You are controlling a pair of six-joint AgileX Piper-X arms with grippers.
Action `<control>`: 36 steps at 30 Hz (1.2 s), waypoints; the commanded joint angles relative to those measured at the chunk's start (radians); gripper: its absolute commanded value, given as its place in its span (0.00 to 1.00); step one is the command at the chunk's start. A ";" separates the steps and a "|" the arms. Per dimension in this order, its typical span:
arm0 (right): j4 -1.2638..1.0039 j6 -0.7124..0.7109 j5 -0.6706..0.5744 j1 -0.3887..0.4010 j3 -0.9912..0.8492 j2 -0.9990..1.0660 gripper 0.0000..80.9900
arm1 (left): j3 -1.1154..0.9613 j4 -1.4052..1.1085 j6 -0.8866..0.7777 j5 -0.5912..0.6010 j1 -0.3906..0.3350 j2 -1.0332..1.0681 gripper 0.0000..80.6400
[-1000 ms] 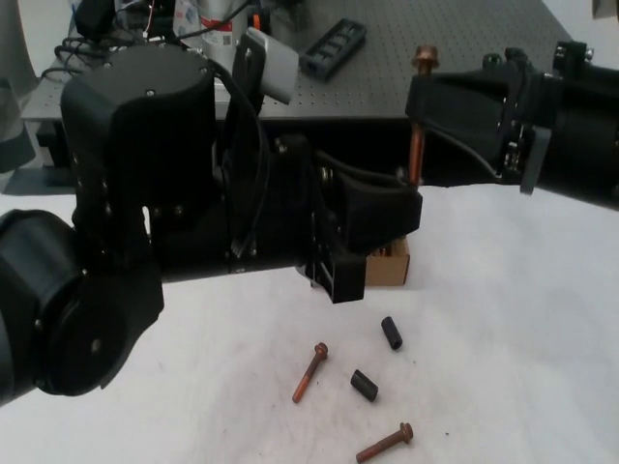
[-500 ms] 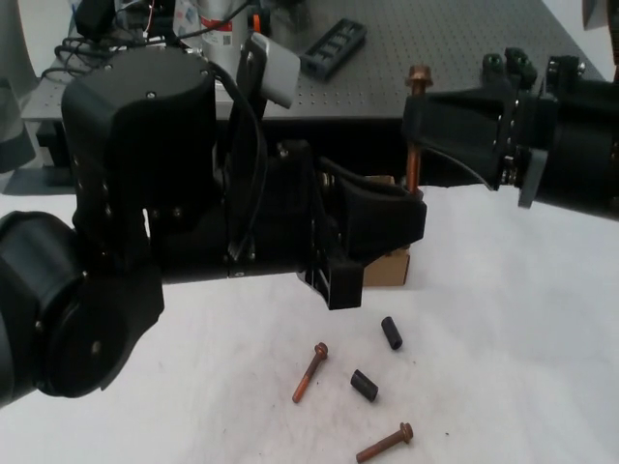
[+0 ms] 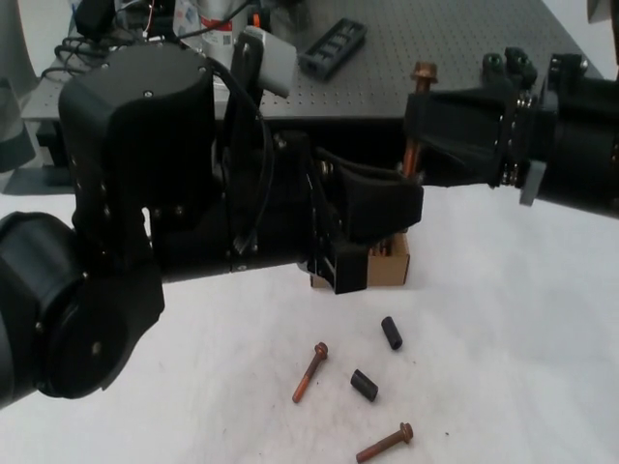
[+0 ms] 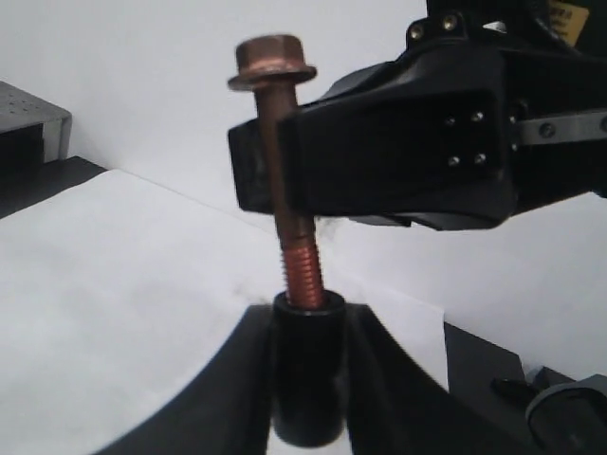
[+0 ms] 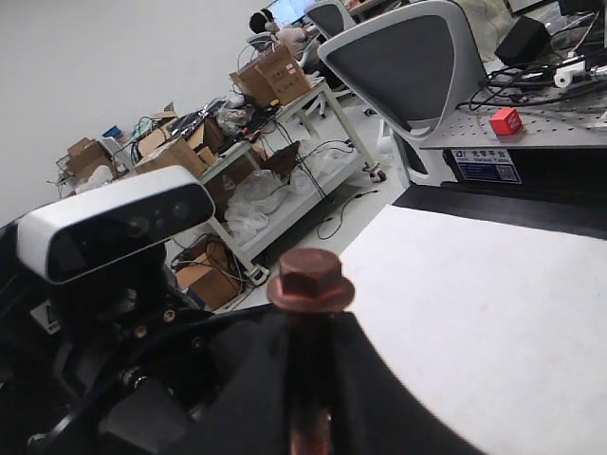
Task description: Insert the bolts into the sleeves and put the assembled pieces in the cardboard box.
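My right gripper is shut on a copper bolt, held upright with its hex head on top. My left gripper is shut on a black sleeve, held upright right under the bolt. The bolt's threaded tip sits in the sleeve's mouth. The left gripper hangs just above the small cardboard box, which it partly hides. On the white cloth lie two loose bolts and two loose black sleeves.
The left arm's bulky black body covers the left half of the bench. Behind the cloth is a grey perforated table with a black tray. The cloth to the right of the box is open.
The right gripper with the bolt dipped toward the sleeve and then lifted a little. The left gripper has risen slightly, bringing the sleeve up to the bolt's tip.
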 commanded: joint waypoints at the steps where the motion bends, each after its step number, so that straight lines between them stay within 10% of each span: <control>1: 0.007 -0.049 -0.070 0.000 -0.003 -0.007 0.21 | -0.009 -0.046 0.027 -0.024 -0.002 -0.010 0.01; 6: 0.017 -0.037 -0.060 -0.014 -0.005 -0.009 0.59 | -0.009 -0.046 0.057 -0.051 -0.002 -0.007 0.01; 18: 0.447 -0.164 0.069 -0.287 -0.005 -0.105 0.54 | -0.384 0.178 -0.067 -0.344 0.086 0.423 0.01; 25: 0.733 -0.281 0.299 -0.275 -0.003 -0.105 0.54 | -0.983 0.736 0.087 -0.568 0.098 0.825 0.01; 36: 0.809 -0.286 0.389 -0.243 -0.003 -0.096 0.54 | -1.441 1.049 0.047 -0.569 0.098 1.187 0.00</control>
